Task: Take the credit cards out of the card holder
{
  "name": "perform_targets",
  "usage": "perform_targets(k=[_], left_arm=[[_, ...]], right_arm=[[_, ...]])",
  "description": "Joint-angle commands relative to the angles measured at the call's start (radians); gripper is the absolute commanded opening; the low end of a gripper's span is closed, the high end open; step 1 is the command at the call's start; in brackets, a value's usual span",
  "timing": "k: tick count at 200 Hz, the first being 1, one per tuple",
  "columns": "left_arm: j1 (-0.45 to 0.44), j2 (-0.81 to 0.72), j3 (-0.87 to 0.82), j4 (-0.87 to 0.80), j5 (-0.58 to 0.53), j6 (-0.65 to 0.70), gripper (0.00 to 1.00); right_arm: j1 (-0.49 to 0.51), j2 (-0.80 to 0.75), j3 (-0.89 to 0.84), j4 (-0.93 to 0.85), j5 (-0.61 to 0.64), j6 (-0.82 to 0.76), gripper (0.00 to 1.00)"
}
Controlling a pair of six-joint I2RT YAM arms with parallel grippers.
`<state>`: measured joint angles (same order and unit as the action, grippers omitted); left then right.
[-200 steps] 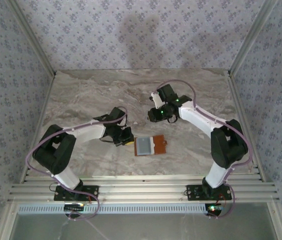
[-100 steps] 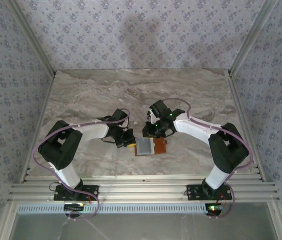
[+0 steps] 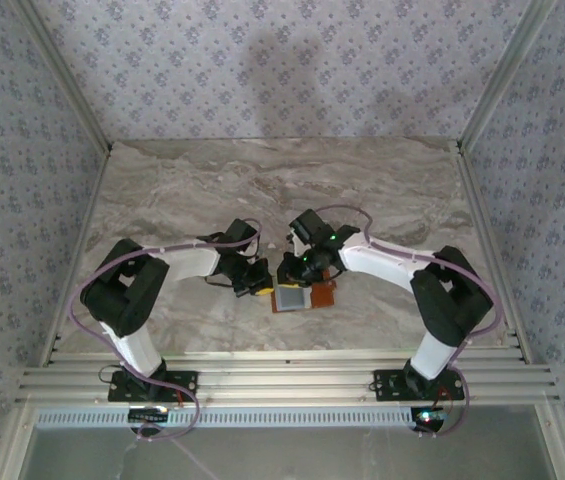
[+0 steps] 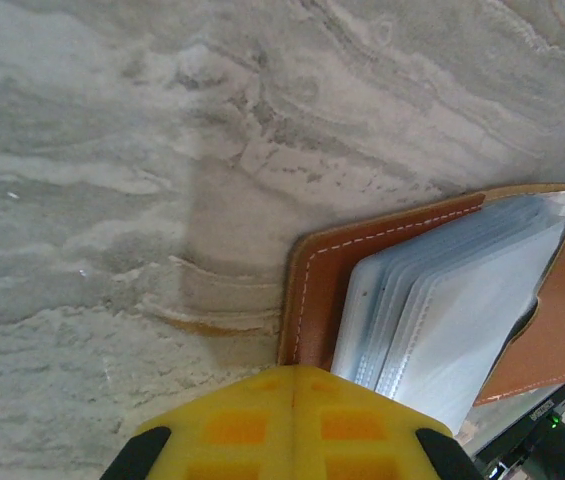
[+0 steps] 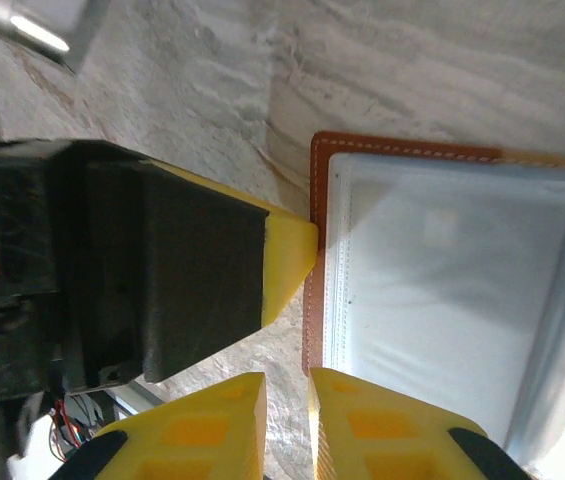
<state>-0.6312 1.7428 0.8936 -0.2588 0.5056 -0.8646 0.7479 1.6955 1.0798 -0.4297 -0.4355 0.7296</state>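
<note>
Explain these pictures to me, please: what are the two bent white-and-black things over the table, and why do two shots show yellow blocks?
Those are robot arms, a left arm and a right arm, bolted at the near edge of a marbled table. The wide picture comes from a camera fixed above and behind them. The other two come from a small camera on each wrist, so the yellow blocks are that arm's own fingers. On the table lies an open brown card holder with clear plastic sleeves. The left gripper is shut, its tip at the holder's edge. The right gripper hangs over the same edge, jaws a narrow gap apart. The left one most likely pinches that edge; the right one holds nothing.
</note>
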Motion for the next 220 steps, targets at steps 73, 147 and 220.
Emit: perform_targets(k=[73,147,220], left_arm=[[-0.001,0.03,-0.007,-0.028,-0.003,0.018,0.05],[0.004,0.034,0.0,-0.039,-0.004,0.02,0.05],[0.005,0.04,0.013,-0.045,0.006,0.026,0.05]], right_arm=[[0.035,0.096,0.017,-0.046,0.045,0.016,0.26],[0.031,0.088,0.044,-0.192,0.153,-0.051,0.38],[0.044,0.081,0.151,-0.383,0.317,-0.092,0.51]])
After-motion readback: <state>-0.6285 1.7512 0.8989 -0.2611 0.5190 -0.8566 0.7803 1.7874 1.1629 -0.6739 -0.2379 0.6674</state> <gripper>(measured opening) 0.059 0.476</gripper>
